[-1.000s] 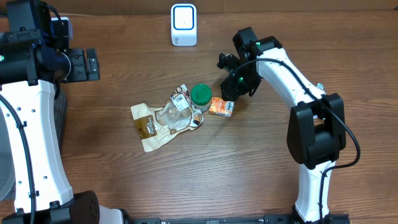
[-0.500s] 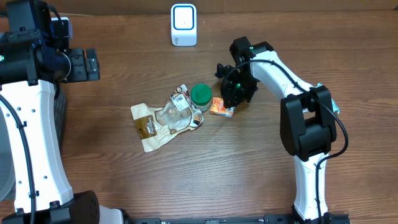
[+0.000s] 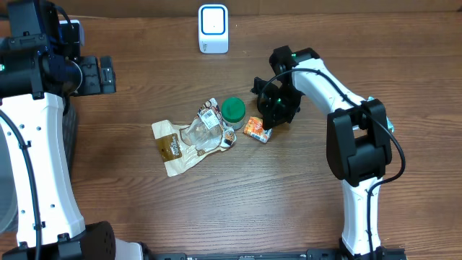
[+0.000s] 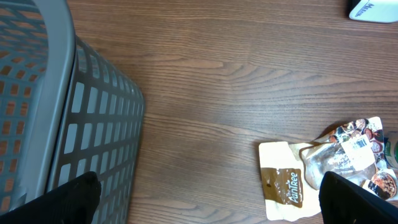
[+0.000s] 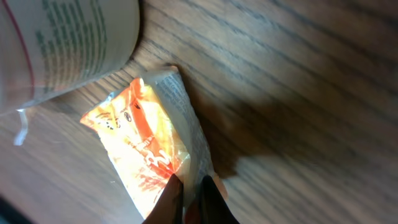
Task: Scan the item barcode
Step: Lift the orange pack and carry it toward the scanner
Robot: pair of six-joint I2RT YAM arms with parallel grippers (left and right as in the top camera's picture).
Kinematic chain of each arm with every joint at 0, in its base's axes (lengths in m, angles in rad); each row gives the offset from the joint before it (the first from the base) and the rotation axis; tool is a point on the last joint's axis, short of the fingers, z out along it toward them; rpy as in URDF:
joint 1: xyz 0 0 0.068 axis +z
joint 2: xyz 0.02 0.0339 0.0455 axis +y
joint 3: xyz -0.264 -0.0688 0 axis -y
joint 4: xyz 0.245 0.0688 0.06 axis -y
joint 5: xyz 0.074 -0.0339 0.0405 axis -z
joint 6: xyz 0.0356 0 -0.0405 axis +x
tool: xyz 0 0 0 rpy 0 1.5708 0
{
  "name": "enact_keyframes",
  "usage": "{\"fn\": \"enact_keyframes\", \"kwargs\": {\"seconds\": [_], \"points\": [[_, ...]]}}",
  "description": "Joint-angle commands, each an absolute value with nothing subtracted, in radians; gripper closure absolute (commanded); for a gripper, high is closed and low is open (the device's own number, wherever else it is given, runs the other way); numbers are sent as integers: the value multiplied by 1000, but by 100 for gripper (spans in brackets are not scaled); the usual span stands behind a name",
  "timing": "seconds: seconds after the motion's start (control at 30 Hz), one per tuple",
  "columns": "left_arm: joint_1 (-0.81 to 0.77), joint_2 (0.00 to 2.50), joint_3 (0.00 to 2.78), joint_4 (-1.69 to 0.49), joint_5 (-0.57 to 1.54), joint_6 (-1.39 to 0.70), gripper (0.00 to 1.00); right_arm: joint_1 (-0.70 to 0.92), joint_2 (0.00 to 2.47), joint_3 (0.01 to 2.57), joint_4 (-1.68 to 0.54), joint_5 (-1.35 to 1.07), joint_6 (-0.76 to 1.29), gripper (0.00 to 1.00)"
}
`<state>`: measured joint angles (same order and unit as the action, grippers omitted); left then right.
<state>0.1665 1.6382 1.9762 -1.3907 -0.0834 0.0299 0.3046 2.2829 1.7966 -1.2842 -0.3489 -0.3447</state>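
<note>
1. The orange packet (image 3: 256, 128) is the task's item. It is glossy, crinkled film with a pale crimped seal, and it lies flat near the middle of the table.
2. The right gripper (image 3: 268, 119) is down at the packet's right end. In the wrist view its fingertips (image 5: 175, 205) are pressed almost together, pinching the packet's sealed edge.
3. A round jar (image 3: 232, 110) with a smooth green lid sits just left of the packet. Its pale curved wall carries fine print.
4. A wrinkled pouch (image 3: 189, 139), part clear film and part brown-and-cream print, lies flat to the left of the jar.
5. The left gripper (image 3: 107, 75) hangs well apart at the table's left side, its jaws spread wide.
6. A grey plastic basket (image 4: 68, 124) with a lattice wall and rounded rim stands below the left arm.
7. A white scanner (image 3: 213, 29) with rounded corners and a blue-ringed face stands upright near the far edge.
8. The table (image 3: 289, 202) is dark brown wood, matte, with long straight grain.
</note>
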Motion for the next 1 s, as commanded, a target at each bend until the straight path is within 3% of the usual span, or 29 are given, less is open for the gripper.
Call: {"fn": "enact_keyframes", "kwargs": {"seconds": [0.0, 0.33, 0.53, 0.8, 0.97], "points": [[176, 1631, 1983, -1387, -86, 46, 0, 240, 2274, 1842, -1288, -469, -231, 96], [176, 1631, 1983, -1387, -86, 46, 0, 36, 2211, 1851, -1279, -1013, -179, 96], [176, 1631, 1983, -1387, -86, 46, 0, -8, 2210, 1851, -1269, -1365, -183, 96], [176, 1631, 1983, -1387, -86, 46, 0, -8, 2198, 1854, -1257, -1564, -183, 96], [176, 1631, 1983, -1387, -86, 46, 0, -9, 2157, 1855, -1254, -1569, -183, 96]]}}
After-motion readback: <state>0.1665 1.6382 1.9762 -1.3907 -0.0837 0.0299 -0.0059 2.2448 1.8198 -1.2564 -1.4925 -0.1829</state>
